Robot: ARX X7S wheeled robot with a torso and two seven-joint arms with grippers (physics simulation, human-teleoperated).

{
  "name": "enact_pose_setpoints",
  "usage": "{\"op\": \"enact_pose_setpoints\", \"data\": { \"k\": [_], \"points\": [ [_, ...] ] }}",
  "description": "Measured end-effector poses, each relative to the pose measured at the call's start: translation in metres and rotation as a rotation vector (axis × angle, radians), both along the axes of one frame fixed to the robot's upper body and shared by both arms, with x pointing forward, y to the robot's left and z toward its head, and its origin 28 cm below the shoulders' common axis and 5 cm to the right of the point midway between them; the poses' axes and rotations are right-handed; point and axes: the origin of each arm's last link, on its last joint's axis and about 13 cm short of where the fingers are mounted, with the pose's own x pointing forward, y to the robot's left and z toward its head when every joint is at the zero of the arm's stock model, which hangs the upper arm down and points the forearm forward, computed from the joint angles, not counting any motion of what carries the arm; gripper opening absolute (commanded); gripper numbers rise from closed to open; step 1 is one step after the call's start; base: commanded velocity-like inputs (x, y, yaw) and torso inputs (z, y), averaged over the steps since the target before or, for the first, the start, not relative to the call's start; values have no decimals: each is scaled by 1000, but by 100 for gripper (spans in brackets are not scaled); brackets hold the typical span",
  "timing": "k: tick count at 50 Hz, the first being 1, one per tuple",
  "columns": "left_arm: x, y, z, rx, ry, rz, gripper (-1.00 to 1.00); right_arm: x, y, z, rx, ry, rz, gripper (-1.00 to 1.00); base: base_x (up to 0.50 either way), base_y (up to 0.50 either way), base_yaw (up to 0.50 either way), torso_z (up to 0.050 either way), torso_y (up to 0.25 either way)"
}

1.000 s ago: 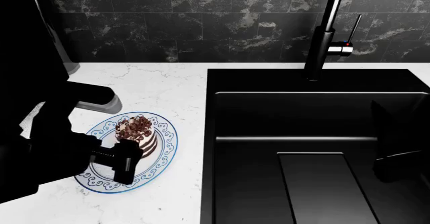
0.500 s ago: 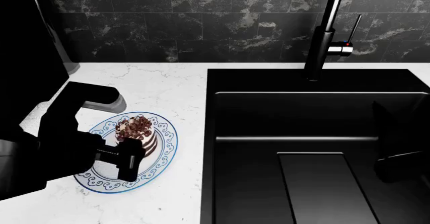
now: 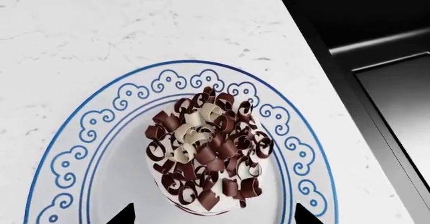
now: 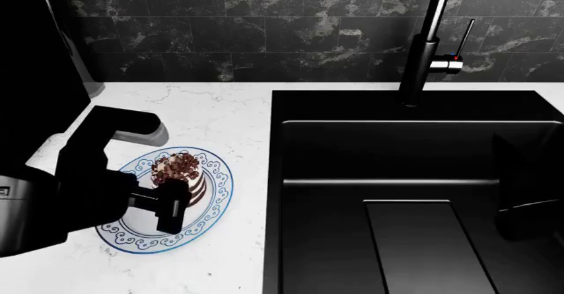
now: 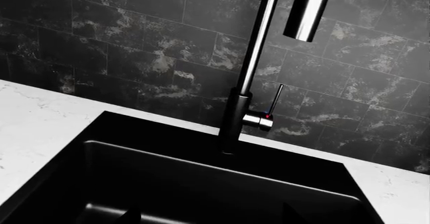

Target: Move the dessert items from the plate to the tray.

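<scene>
The small brown-and-white layered cake topped with chocolate curls (image 3: 205, 156) sits on the blue-patterned white plate (image 4: 216, 200) on the white marble bench (image 4: 211, 115), my left gripper (image 3: 213, 215) spread either side ungrasped, and seemingly no tray or cupcake in view.

White marble counter (image 4: 220, 109) is lying open around the blue-patterned plate (image 4: 218, 195); the black sink's rim (image 4: 273, 195) is bordering it closely.

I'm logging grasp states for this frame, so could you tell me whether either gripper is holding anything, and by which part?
Nothing is held. The left gripper is open beside the layered cake, fingertips apart from it.
</scene>
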Motion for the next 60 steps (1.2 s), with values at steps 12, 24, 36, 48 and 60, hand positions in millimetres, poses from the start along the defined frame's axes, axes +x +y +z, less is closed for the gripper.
{"op": "enact_pose_setpoints", "data": {
  "k": [12,24,36,48,60],
  "points": [
    [4,0,-2,11,1,11,100,0,-1,-1,1,0,-2,100,0,0,0,0,0],
    [10,-1,-5,23,3,21,100,0,-1,-2,2,1,-3,100,0,0,0,0,0],
    [14,-3,-7,26,9,17,100,-1,-2,-3,4,2,-6,100,0,0,0,0,0],
    [17,-5,-9,30,15,14,100,-2,-2,-3,5,1,-8,100,0,0,0,0,0],
    [20,-6,-9,31,17,12,100,-2,-3,-3,6,2,-10,100,0,0,0,0,0]
  ]
}}
